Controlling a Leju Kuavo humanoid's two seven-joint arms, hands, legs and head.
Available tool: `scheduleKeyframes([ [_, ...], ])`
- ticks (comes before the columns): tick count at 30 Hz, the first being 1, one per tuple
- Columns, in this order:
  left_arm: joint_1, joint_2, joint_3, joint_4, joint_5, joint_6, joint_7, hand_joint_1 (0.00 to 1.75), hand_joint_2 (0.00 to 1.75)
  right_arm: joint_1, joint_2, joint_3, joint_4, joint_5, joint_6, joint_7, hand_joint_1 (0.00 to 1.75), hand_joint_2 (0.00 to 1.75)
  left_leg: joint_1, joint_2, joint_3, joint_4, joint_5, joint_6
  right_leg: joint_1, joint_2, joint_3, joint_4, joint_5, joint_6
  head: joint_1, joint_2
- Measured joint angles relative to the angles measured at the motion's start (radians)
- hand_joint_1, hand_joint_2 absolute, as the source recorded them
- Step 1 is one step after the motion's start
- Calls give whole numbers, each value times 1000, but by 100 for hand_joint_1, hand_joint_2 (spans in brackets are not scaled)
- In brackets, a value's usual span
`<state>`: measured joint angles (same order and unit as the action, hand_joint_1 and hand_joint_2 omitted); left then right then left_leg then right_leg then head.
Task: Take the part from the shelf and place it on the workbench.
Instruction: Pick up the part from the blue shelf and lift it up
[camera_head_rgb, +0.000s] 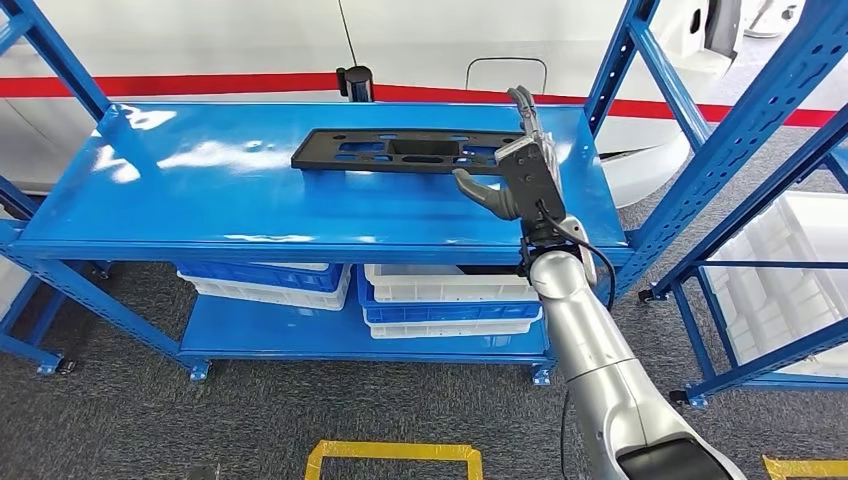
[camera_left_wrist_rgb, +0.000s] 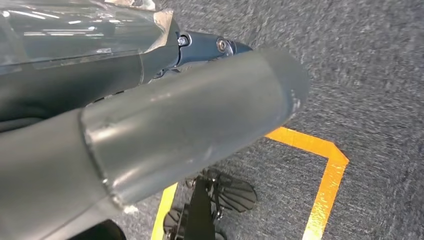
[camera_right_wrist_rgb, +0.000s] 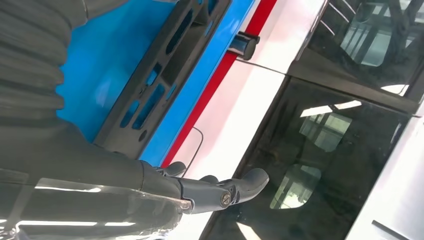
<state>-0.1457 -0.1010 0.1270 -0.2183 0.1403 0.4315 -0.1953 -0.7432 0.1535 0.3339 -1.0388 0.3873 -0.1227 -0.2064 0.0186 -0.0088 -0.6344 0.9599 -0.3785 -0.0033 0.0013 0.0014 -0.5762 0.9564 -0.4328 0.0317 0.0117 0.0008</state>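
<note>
The part, a long flat black plate with cut-out slots, is seen lying flat on the top board of the blue shelf, in the upper middle of the head view. The right hand is held at the part's right end, its thumb pointing left just below the part's edge and its fingers spread above the end; nothing is clasped, and contact with the part cannot be told. In the right wrist view the part is shown running diagonally along the shelf's blue edge. White and blue crates are stacked on the lower board. The left hand is seen over grey carpet with yellow floor tape; whether its fingers are apart or together cannot be told.
</note>
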Motion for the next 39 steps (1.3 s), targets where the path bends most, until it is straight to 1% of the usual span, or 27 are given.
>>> scheduleKeyframes([
  [5, 11, -1, 35, 6, 24, -2, -9, 0, 0, -14, 23, 10, 0, 1, 6, 2, 0, 175, 0, 0, 1, 0, 0, 0, 0, 0, 0, 0, 0, 0, 0, 0],
  [14, 22, -4, 62, 10, 38, -1, -2, 0, 0, -23, 38, 19, 0, 1, 15, 8, 0, 175, 1, 0, 1, 0, 0, 0, 0, 0, 0, 0, 0, 0, 0, 0],
  [25, 29, -8, 76, 18, 39, -1, 8, 0, 0, -29, 39, 21, 0, 2, 22, 10, 0, 175, 1, 0, 2, 0, 0, 0, 0, 0, 1, 0, 0, 0, 0, 0],
  [31, 30, -9, 76, 21, 37, 1, 34, 0, 0, -29, 39, 21, -1, 12, 22, 15, 0, 175, 1, 0, 3, 0, 0, 0, 0, 0, 1, 0, 0, 0, 0, 0],
  [34, 33, -10, 76, 23, 37, 4, 43, 0, 0, -29, 39, 21, -6, 19, 22, 22, 0, 175, 0, 0, 3, 3, -2, 2, -5, 0, 2, -1, 0, 0, 0, 0],
  [39, 37, -10, 77, 23, 37, 7, 46, 0, 0, -28, 39, 21, -13, 20, 22, 29, 0, 175, 0, 0, 3, 9, -8, 10, -11, 0, 5, -1, 0, 1, 0, 0],
])
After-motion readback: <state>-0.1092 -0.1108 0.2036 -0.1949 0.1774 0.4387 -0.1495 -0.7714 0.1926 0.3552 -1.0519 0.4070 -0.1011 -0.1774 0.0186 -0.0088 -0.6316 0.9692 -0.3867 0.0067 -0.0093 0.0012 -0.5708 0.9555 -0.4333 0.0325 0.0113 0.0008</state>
